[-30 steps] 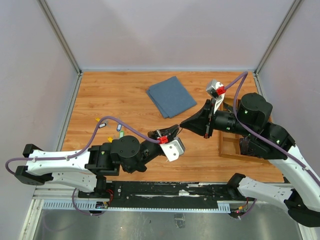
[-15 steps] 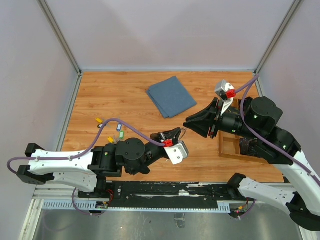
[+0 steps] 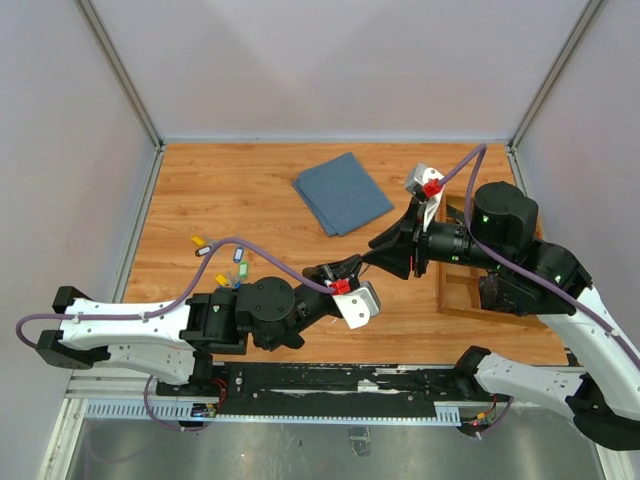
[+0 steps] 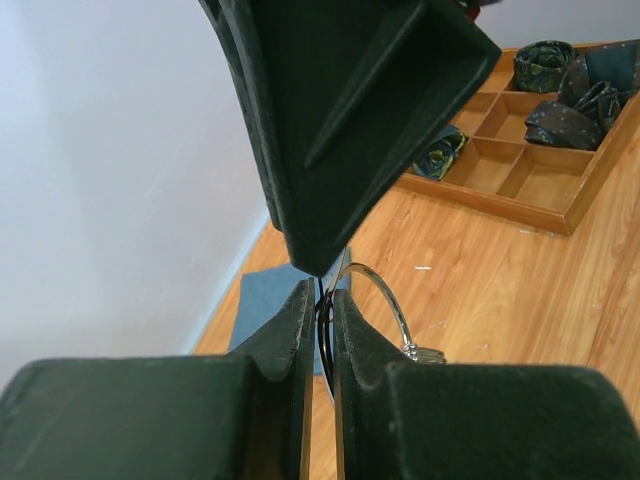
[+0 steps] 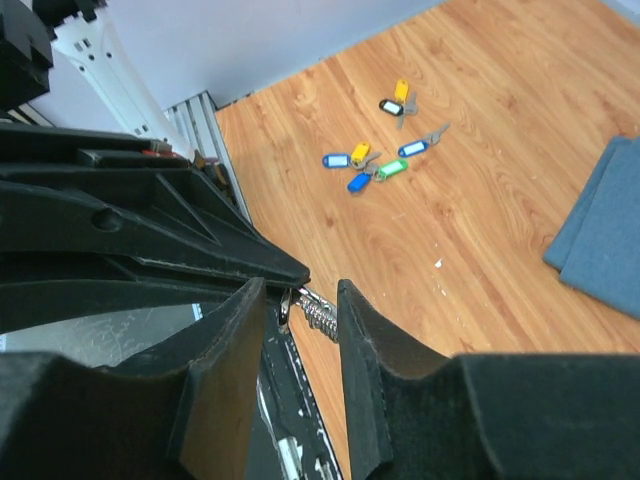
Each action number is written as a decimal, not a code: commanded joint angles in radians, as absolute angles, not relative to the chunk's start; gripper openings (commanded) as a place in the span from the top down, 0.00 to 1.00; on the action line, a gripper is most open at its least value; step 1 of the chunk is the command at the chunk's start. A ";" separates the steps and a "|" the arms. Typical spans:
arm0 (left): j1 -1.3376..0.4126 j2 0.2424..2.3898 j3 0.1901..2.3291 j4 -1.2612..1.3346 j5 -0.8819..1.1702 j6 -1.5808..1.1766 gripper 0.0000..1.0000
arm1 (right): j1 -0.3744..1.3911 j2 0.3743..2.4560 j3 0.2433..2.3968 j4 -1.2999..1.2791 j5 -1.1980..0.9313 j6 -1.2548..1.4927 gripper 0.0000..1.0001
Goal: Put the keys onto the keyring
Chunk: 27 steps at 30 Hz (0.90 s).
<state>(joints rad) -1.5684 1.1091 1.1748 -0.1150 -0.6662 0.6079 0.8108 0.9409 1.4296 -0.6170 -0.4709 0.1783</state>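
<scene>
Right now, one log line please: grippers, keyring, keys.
left gripper: shut on keyring | right gripper: open around chain bit | keys: loose on table

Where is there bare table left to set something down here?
Bare wood: the back-left corner, between wall and blue cloth; also the front strip between left gripper and tray. Crowded: around the keys at left, and mid-table where right gripper meets the left at the keyring.

No legible text or markings.

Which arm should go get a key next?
Probably the right: the right gripper is open, while the left gripper pinches the keyring. The keys lie loose on the table.
</scene>
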 commanded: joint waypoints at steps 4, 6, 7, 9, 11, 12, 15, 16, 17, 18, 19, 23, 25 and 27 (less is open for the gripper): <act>-1.575 1.110 1.190 -0.090 -0.687 0.630 0.99 | 0.817 0.949 1.466 -0.698 -0.477 0.123 0.67; -1.574 1.110 1.189 -0.090 -0.689 0.631 0.99 | 0.817 0.951 1.468 -0.706 -0.475 0.117 0.71; -1.575 1.110 1.189 -0.089 -0.689 0.630 0.99 | 0.817 0.951 1.468 -0.708 -0.472 0.117 0.76; -1.574 1.109 1.190 -0.090 -0.689 0.630 1.00 | 0.818 0.952 1.471 -0.707 -0.470 0.114 0.86; -1.575 1.108 1.190 -0.089 -0.689 0.630 1.00 | 0.818 0.954 1.474 -0.705 -0.467 0.112 0.91; -1.574 1.109 1.189 -0.090 -0.687 0.630 0.99 | 0.816 0.955 1.472 -0.700 -0.466 0.112 0.91; -1.575 1.108 1.187 -0.088 -0.683 0.630 1.00 | 0.816 0.956 1.465 -0.682 -0.472 0.113 0.98; -1.575 1.109 1.187 -0.086 -0.682 0.630 0.99 | 0.817 0.954 1.462 -0.671 -0.473 0.114 0.99; -1.574 1.108 1.185 -0.083 -0.680 0.630 0.99 | 0.816 0.950 1.456 -0.658 -0.475 0.110 1.00; -1.574 1.106 1.183 -0.078 -0.677 0.629 0.95 | 0.817 0.943 1.448 -0.639 -0.477 0.105 1.00; -1.574 1.105 1.181 -0.073 -0.676 0.626 0.88 | 0.817 0.935 1.436 -0.619 -0.476 0.096 1.00; -1.574 1.084 1.167 -0.046 -0.633 0.583 0.56 | 0.816 0.883 1.378 -0.540 -0.471 0.020 1.00; -1.575 1.067 1.162 -0.034 -0.611 0.547 0.47 | 0.817 0.860 1.357 -0.519 -0.469 -0.034 1.00; -1.574 1.049 1.161 -0.026 -0.587 0.509 0.41 | 0.818 0.841 1.341 -0.510 -0.474 -0.092 1.00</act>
